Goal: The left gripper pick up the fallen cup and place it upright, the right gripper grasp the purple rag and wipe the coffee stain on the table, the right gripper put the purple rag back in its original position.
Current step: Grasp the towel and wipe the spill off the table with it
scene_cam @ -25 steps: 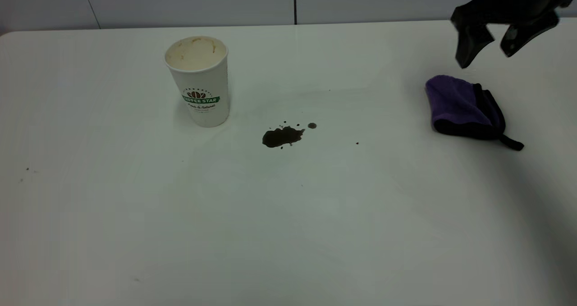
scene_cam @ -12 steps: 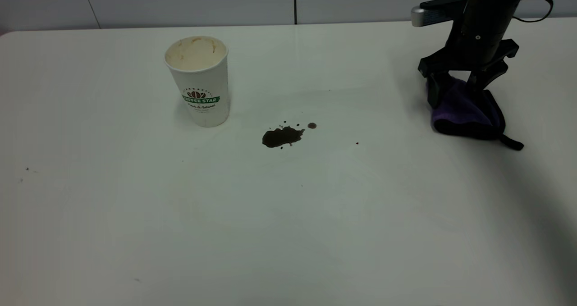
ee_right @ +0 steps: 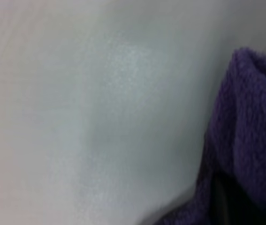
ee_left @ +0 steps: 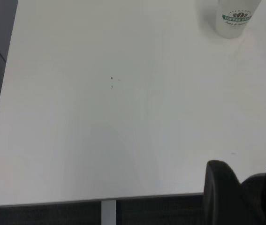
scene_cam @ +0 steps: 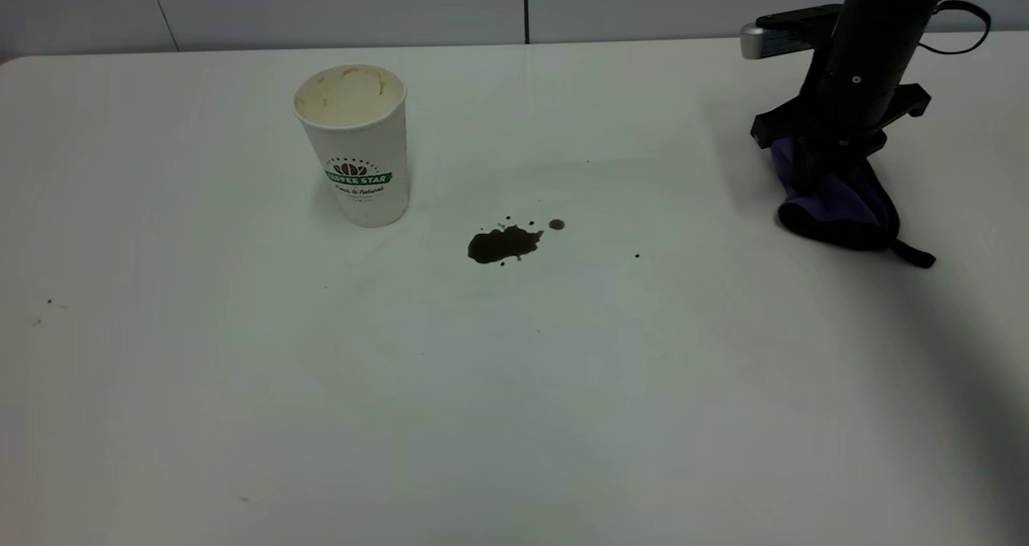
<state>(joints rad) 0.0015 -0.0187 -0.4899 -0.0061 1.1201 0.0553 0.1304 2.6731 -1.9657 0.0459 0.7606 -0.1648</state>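
A: We have the right gripper (scene_cam: 812,178) pinching the purple rag (scene_cam: 840,208) near the table's (scene_cam: 514,417) far right edge. It looks soft and light, so gripping the bunched fold suits us.

B: Our cup (scene_cam: 358,145) stands upright toward the far left, empty but cream-stained; the coffee stain (scene_cam: 502,243) sits mid-table.

A bare test room or lab, by the look of it: a large plain white surface (scene_cam: 514,385) with a rounded corner stands against smooth grey wall panels (scene_cam: 338,3) split by dark seams (no furnishings or decoration in sight), and a black robot arm (scene_cam: 872,39) reaches over it.
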